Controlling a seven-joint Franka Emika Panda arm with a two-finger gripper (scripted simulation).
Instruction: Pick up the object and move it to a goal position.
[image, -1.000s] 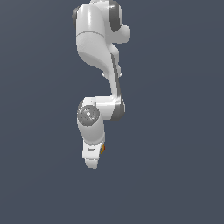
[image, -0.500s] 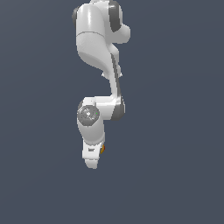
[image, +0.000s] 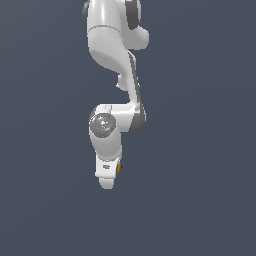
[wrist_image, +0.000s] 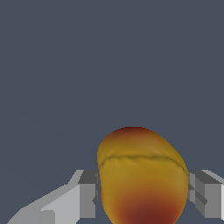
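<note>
We find no brand, label or writing that we can read on anything in either view. The only marks near one are a grey round cap (image: 102, 124) on the side of the arm's (image: 112, 55) lower joint and a small dark mark on the white hand below it, and they carry no legible text.

Much is hidden or cut off. In the exterior view the top of the arm runs out of the picture, and the white hand (image: 107, 179) hangs at its lower end, seen edge-on, so we cannot separate one finger from the other there. The ball (image: 119, 167) shows only as a thin yellow-orange sliver at the hand's edge on the exterior view's right; the rest of it sits behind the white body of the hand. The backdrop is a flat dark grey with no visible edge or counter line, so we cannot tell whether the hand is resting on anything.

The wrist view is clearer. The ball (wrist_image: 141, 177) fills the gap between the two grey fingers (wrist_image: 86, 194), yellow-orange with a dark red blotch low down and a redder cap on top, and a faint crease across it. The fingers press against its two sides, closed only as far as the ball allows, so the hand has hold of it. The ball's lower part is cut off by the picture edge.

We see no container anywhere.
</note>
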